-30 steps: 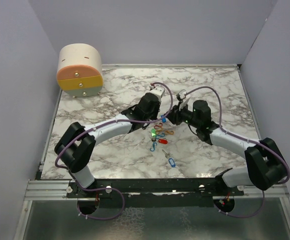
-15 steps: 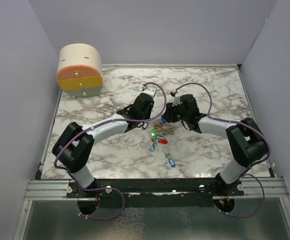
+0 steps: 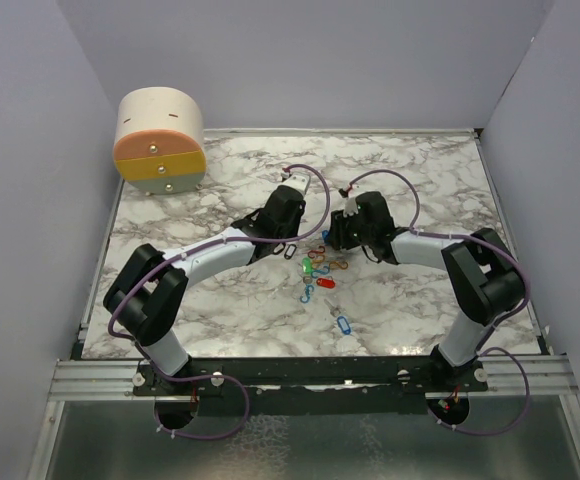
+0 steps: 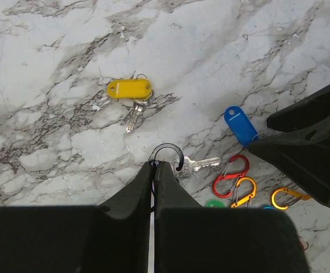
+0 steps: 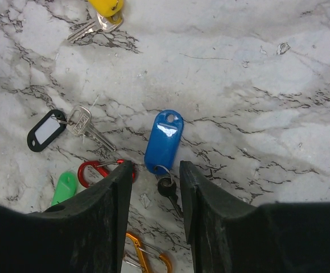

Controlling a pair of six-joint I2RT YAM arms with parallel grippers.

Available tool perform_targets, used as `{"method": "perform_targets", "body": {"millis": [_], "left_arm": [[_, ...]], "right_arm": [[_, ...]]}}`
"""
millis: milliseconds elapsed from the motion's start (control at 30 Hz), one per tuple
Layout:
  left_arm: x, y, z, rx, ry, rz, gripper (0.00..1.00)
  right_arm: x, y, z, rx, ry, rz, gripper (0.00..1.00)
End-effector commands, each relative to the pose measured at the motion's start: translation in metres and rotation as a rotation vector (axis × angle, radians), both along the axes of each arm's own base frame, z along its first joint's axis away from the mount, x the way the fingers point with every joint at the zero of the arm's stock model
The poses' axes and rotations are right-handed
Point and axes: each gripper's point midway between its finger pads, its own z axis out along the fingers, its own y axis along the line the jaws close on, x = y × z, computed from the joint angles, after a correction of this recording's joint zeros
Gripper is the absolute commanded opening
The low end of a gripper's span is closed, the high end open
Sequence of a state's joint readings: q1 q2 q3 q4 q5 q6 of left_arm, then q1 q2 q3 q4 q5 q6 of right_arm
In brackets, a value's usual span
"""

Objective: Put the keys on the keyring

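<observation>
Keys (image 3: 308, 266) loose on marble table (image 3: 200, 300) btw the arms, mixed w/ carabiner clips (image 4: 231, 176). R gripper (image 5: 156, 166): fingers spread, straddling blue-tag key (image 5: 164, 139). L gripper (image 4: 155, 165): fingers pressed together, tips holding dark ring above table. Drawer box (image 3: 160, 140) shut, contents unseen.

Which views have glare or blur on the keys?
Right wrist: sharp, white glare patch on the blue tag. Left wrist: sharp, only a faint glint on the yellow tag, soft shadows. Top external: keys too small to resolve, even light on the table.
</observation>
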State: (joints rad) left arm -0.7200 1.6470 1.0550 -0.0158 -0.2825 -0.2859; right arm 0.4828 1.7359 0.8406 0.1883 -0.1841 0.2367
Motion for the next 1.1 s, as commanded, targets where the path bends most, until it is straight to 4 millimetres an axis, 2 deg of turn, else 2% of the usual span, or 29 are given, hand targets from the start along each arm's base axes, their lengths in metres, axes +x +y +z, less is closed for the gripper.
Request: {"method": "perform_targets", "body": {"millis": [0, 167, 567, 800, 967, 1067], "left_arm": [[0.002, -0.001, 0.012, -0.036, -0.021, 0.002, 0.00], [0.002, -0.002, 0.011, -0.037, -0.018, -0.002, 0.00], [0.003, -0.003, 0.011, -0.039, -0.016, -0.001, 0.00], [0.003, -0.002, 0.010, -0.037, -0.013, -0.002, 0.00], [0.003, -0.002, 0.010, -0.038, -0.012, -0.002, 0.00], [0.003, -0.002, 0.008, -0.036, -0.010, -0.002, 0.00]], "right_arm": [[0.008, 0.001, 0.005, 0.022, -0.006, -0.014, 0.37], [0.008, -0.003, 0.000, 0.020, 0.011, -0.022, 0.29], [0.004, -0.003, -0.008, 0.029, 0.042, -0.011, 0.28], [0.002, -0.003, -0.010, 0.033, 0.054, -0.006, 0.19], [0.001, -0.001, -0.012, 0.038, 0.061, 0.000, 0.18], [0.000, -0.001, -0.012, 0.042, 0.063, 0.002, 0.13]]}}
